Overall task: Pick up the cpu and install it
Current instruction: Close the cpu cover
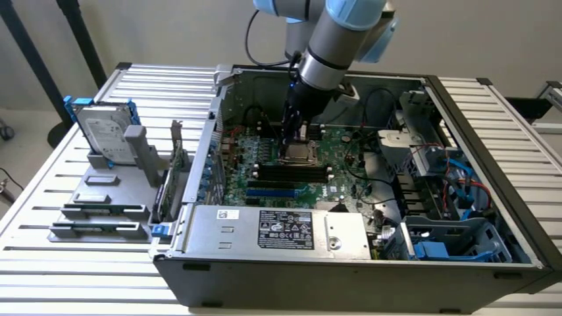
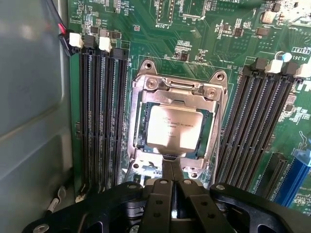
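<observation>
End effector (image 2: 171, 166) closed at cpu (image 2: 174, 128) edge; cpu in socket (image 2: 212, 92).

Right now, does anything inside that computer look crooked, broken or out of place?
Nothing stands out. The cpu lies flat in its socket frame, edges square with it, and the closed fingers meet at one edge of it.

We see the arm (image 1: 338, 39) angled steeply down, wrist near vertical, gripper (image 1: 293, 137) low, fingers (image 2: 166, 173) pressed together, tips meeting at a point.
</observation>
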